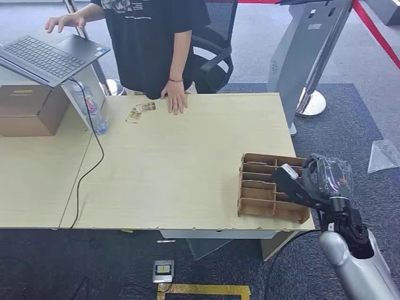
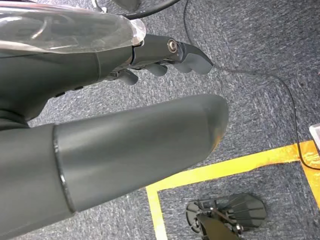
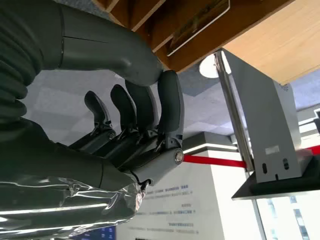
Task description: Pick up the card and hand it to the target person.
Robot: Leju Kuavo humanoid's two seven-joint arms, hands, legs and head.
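My left robot hand (image 2: 162, 55) hangs low over grey carpet (image 2: 260, 65) with yellow tape lines (image 2: 226, 167), its fingers (image 2: 190, 55) stretched out and holding nothing.

On the worktop (image 1: 179, 169), at the far left corner, a laptop (image 1: 47, 56) sits raised on a stand above a cardboard box (image 1: 30, 109), with a water bottle (image 1: 92, 106) just beside it and a black cable (image 1: 89, 165) running toward the near edge. Along the far edge, a few cards (image 1: 140, 111) lie flat, close to the person's hand (image 1: 176, 98), which rests palm-down on the wood. The person (image 1: 150, 37) stands behind that edge in a black shirt; their other hand (image 1: 64, 23) is by the laptop.

At the near right corner stands a brown slotted rack (image 1: 264, 184). My right robot hand (image 1: 295, 181) reaches over the rack's right end. No card sits at my fingertips. From the wrist, my fingers (image 3: 170, 107) curl in toward the thumb (image 3: 109, 47) beside the rack's open side, and a card edge (image 3: 200, 22) shows in a slot, apart from my fingers.
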